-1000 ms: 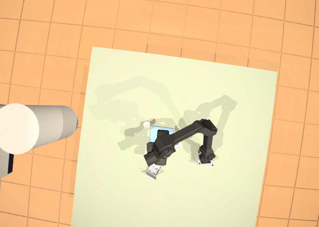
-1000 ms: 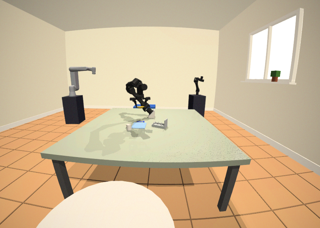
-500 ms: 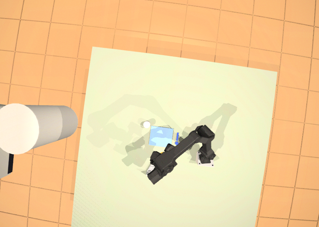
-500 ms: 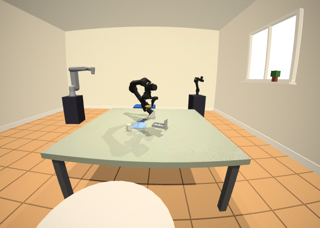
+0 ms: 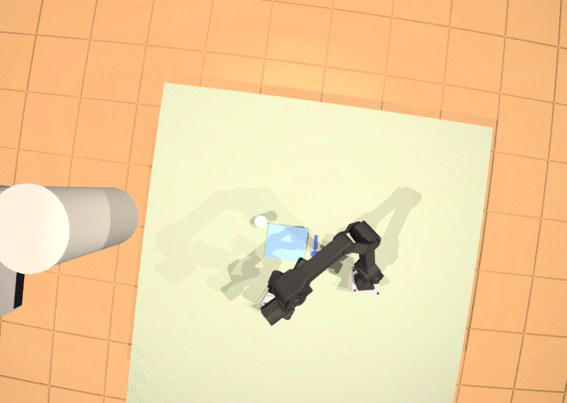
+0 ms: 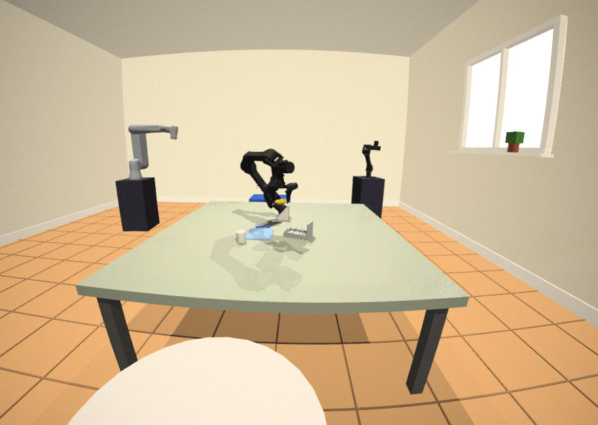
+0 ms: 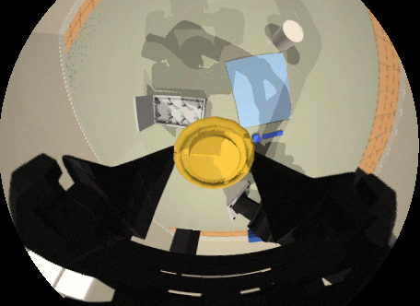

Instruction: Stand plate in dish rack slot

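Note:
The yellow round plate (image 6: 280, 201) (image 7: 214, 153) is held by its rim between the two black fingers of my gripper (image 6: 281, 201) (image 7: 214, 153), which is shut on it. The plate is raised above the table and looks roughly level in the exterior view. The grey dish rack (image 5: 267, 299) (image 6: 309, 229) (image 7: 145, 113) stands on the table with its short rails pointing up and a tall wall at one end. No plate stands in it. In the wrist view it lies up and left of the plate. The arm hides the plate and most of the rack in the top view.
A light blue mat (image 5: 286, 238) (image 6: 259, 233) (image 7: 237, 89) lies beside the rack. A pale cup (image 5: 260, 221) (image 6: 241, 237) (image 7: 288, 34) stands near its corner. A blue spoon-like thing (image 5: 315, 242) (image 6: 262, 227) (image 7: 273, 135) lies along another side of the mat.

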